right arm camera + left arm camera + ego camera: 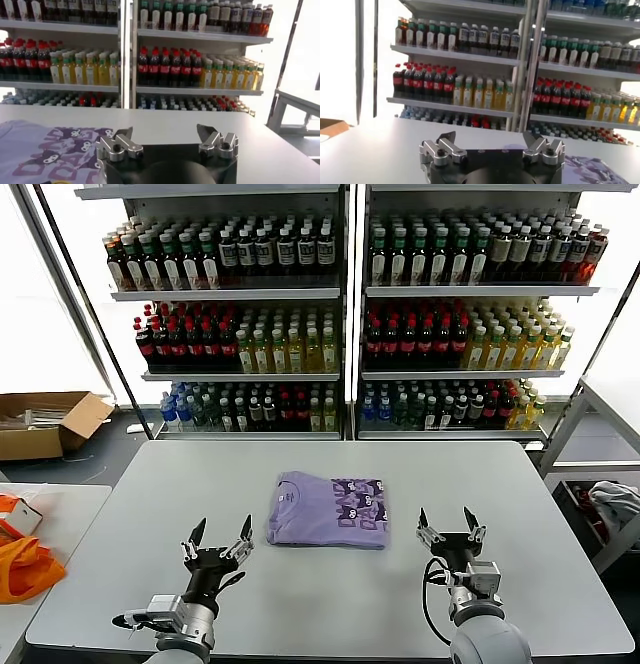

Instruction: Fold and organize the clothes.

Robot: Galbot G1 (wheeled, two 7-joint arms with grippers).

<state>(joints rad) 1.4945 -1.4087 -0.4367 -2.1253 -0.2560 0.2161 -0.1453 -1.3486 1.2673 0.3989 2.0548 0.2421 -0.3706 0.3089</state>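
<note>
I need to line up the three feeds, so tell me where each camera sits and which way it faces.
Head: high on the robot, looking down at the table; shows left gripper, right gripper, T-shirt.
Left wrist: behind the open left gripper, facing the bottle shelves.
Right wrist: behind the open right gripper, facing the shelves.
Shared: the T-shirt and shelves appear in all three views.

Lavender-purple T-shirt (328,509) with dark purple graphic print across its right half. Pale grey tabletop (330,594). Orange bag (25,569) at far left. Brown cardboard box (45,424). Red-capped dark bottles (185,339) beside yellow and green drinks (290,349) on shelves.
</note>
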